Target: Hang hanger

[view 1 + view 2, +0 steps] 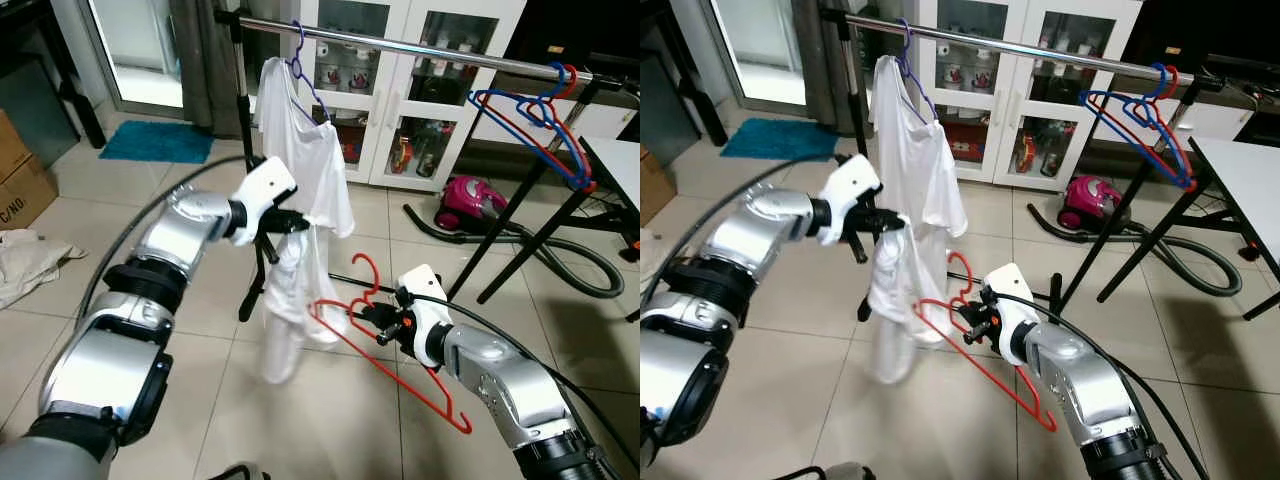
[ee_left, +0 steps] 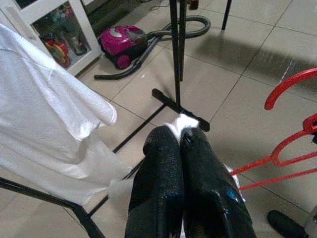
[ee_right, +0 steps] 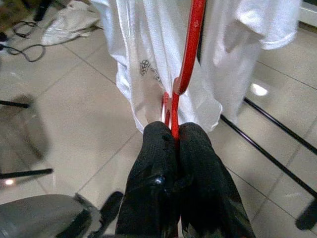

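Left eye view. A clothes rail [image 1: 420, 45] spans the scene on a black stand. A white shirt [image 1: 300, 150] hangs from it on a purple hanger [image 1: 303, 70], near the rail's left end; blue and red hangers [image 1: 535, 120] hang at the far end, and the stretch of rail between them is bare. The left gripper [image 1: 297, 222] pinches a second white shirt below the rail. The right gripper [image 1: 372, 322] holds a red hanger [image 1: 385, 350] low over the tiled floor [image 1: 330, 420], just beside the shirt's lower hem, well below the rail.

Right eye view. A pink vacuum cleaner [image 1: 1088, 203] lies on the floor beyond the rail, before a white glass-door cabinet [image 1: 1010, 80]. A white table [image 1: 1245, 190] edge stands under the rail's far end.

Left wrist view. The black fingers [image 2: 163, 173] are pressed together with white cloth showing between their tips; the stand's foot bar [image 2: 178, 106] crosses the floor beyond them.

Right wrist view. The fingers [image 3: 161, 168] are closed on the red hanger's wire, which rises in front of the shirt's hem.
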Controlling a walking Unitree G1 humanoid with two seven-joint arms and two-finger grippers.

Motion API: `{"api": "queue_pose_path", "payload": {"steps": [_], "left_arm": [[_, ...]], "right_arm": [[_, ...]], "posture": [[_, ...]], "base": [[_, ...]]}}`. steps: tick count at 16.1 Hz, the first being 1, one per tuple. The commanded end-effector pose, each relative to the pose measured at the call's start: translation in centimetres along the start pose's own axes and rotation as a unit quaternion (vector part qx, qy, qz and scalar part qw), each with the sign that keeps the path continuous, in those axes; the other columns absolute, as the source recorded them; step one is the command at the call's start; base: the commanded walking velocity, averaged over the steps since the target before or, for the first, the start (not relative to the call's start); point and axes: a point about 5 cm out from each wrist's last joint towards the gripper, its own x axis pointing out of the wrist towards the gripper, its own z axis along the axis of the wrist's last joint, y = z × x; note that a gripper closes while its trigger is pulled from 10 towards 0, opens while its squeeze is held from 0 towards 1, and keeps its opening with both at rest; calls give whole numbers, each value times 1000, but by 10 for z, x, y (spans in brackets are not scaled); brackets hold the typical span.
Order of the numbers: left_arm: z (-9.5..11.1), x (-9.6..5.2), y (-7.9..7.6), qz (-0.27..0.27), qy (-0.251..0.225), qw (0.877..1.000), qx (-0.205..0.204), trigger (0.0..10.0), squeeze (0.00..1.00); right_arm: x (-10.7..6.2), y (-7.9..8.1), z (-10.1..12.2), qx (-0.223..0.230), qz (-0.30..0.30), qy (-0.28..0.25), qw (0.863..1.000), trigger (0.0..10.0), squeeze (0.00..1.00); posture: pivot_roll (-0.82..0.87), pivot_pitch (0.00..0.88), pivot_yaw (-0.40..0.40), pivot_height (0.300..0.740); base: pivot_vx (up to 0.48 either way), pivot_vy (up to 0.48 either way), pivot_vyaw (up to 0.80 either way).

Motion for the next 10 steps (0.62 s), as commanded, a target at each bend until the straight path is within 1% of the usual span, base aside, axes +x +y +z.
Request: {"api": "queue_pose_path", "payload": {"steps": [1,3,5,6,7,8,9,10], "left_arm": [[3,-3,0,1,-8,1000,1,10000,0],[8,-4,-4,-3,-24,1000,-20,10000,0],[12,-1,-17,-24,-39,999,-29,10000,0],[12,2,-26,-30,-44,998,-30,10000,0],[11,4,-31,-32,-47,998,-32,10000,0],[11,4,-33,-32,-48,998,-32,10000,0],[11,3,-37,-33,-52,998,-26,10000,0],[11,2,-38,-34,-54,998,-23,10000,0]], "right_arm": [[-1,-7,-2,5,-20,13,1000,10000,0],[0,-8,-6,35,-30,20,999,10000,0],[4,-8,0,107,-40,-18,993,10000,0],[8,-11,5,179,-48,-47,982,10000,0],[11,-14,8,232,-57,-62,969,10000,0],[13,-15,9,274,-60,-72,957,10000,0],[16,-18,14,354,-51,-98,929,10000,0],[17,-19,15,371,-50,-104,921,10000,0]], "posture": [[117,39,-29,740],[115,39,-30,740],[117,35,-29,740],[115,33,-26,740],[115,31,-26,740],[115,28,-25,740],[117,26,-26,740],[117,26,-26,740]], "base": [[0,0,0],[0,0,0],[0,0,0],[0,0,0],[0,0,0],[0,0,0],[0,0,0],[0,0,0]]}}
